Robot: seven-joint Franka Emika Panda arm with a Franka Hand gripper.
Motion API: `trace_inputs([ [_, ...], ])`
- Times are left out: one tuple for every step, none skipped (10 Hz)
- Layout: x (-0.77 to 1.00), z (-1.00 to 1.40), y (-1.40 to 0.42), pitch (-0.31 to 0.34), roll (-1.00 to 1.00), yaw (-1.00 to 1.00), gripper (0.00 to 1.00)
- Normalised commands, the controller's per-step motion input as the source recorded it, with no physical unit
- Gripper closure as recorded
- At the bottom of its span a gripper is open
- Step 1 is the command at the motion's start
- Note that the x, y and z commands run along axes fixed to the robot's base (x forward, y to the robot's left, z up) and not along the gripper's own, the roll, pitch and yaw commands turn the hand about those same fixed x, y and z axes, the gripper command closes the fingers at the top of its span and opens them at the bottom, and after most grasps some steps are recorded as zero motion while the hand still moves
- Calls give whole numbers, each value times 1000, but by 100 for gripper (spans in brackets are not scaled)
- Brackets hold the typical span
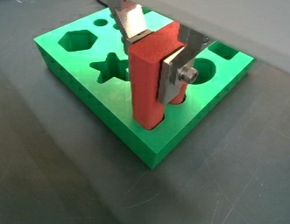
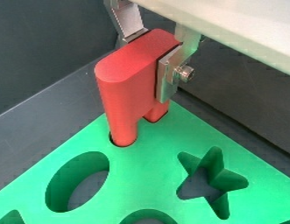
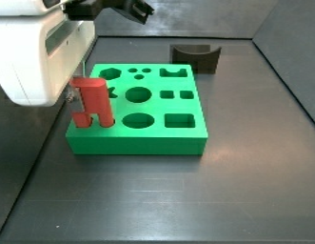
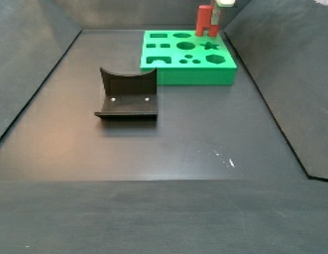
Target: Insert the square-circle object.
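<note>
The square-circle object (image 1: 151, 83) is a bright red upright peg, seen in both wrist views (image 2: 130, 83). My gripper (image 1: 157, 54) is shut on its upper part, one silver finger (image 1: 174, 75) on each flat side. The peg stands at a corner of the green block (image 1: 95, 87), and its lower end sits in a hole there (image 2: 121, 137). How deep it goes is hidden. In the side views the peg (image 3: 89, 103) (image 4: 205, 19) stands upright at the green block's (image 3: 160, 129) (image 4: 193, 62) edge. The gripper (image 3: 84, 81) is mostly hidden by its white body.
The green block has other shaped holes: a star (image 2: 211, 179), an oval (image 2: 74, 179), a hexagon (image 1: 78, 40). The dark fixture (image 4: 127, 96) (image 3: 195, 57) stands apart on the dark floor. Dark walls enclose the floor.
</note>
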Motion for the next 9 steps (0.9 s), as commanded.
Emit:
trace_inputs([
  [86, -626, -177, -51, 339, -31, 100],
  [54, -783, -103, -116, 177, 0, 100],
  [0, -814, 0, -214, 49, 0, 100],
  [0, -783, 0, -226, 41, 0, 100],
  [34, -791, 0, -139, 89, 0, 100],
  [46, -666, 0, -71, 67, 0, 100],
  [0, -654, 0, -100, 103, 6, 100],
  [0, -723, -94, -127, 226, 51, 100],
  [20, -726, -180, -63, 281, 11, 100],
])
